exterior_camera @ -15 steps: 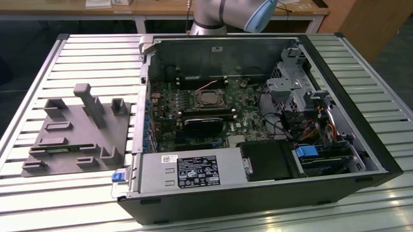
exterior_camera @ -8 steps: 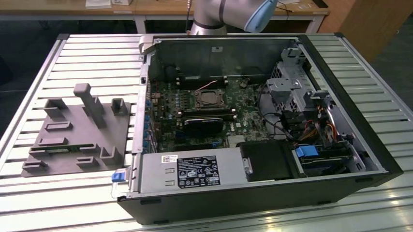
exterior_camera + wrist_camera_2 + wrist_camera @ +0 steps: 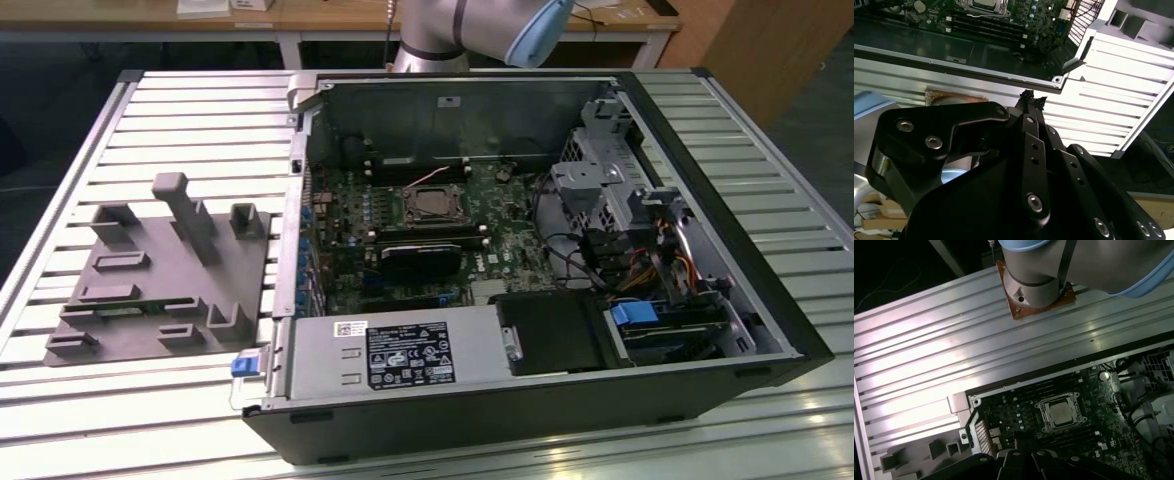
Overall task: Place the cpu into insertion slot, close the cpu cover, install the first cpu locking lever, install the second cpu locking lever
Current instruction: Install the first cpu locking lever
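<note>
Dull silver-grey square cpu lies flat in silver-rimmed black insertion slot on green board, inside open black PC case. Black gripper: fingertips closed together w/ nothing held, over ribbed aluminium table, clear of case.

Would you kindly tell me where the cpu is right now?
The cpu sits in the insertion slot mid-board, beside the long memory slots, in the exterior view.

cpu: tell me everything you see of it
The cpu is a small flat square chip with a dull silver-grey metal top, lying flat in the insertion slot, whose silver rim frames it, on the green board inside the open computer case. Nothing grips it: the gripper is shut and well clear, beyond the case wall.
</note>
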Robot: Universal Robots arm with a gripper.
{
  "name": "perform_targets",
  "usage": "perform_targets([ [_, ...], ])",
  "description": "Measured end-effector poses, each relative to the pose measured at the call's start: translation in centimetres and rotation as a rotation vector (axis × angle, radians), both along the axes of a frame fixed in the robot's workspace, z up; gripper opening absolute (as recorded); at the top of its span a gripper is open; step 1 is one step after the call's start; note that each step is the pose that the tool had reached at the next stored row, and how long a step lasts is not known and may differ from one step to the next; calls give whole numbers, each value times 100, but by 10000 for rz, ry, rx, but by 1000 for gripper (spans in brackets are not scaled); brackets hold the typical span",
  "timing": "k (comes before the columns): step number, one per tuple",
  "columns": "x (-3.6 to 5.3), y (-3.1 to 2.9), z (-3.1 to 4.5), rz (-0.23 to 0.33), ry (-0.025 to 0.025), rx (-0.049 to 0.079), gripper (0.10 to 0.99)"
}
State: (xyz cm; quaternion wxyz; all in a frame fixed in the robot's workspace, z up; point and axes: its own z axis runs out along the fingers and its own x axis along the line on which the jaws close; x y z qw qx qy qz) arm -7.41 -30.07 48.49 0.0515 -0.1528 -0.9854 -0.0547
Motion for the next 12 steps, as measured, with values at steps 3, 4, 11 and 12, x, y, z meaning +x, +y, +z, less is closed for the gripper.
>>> perform_targets([
  [3,1,0,-11,44,-56,0,102],
  [4,1,0,-16,54,-104,-2,102],
  [11,0,-13,-68,136,-544,19,102],
  [12,0,-15,-74,150,-576,29,102],
])
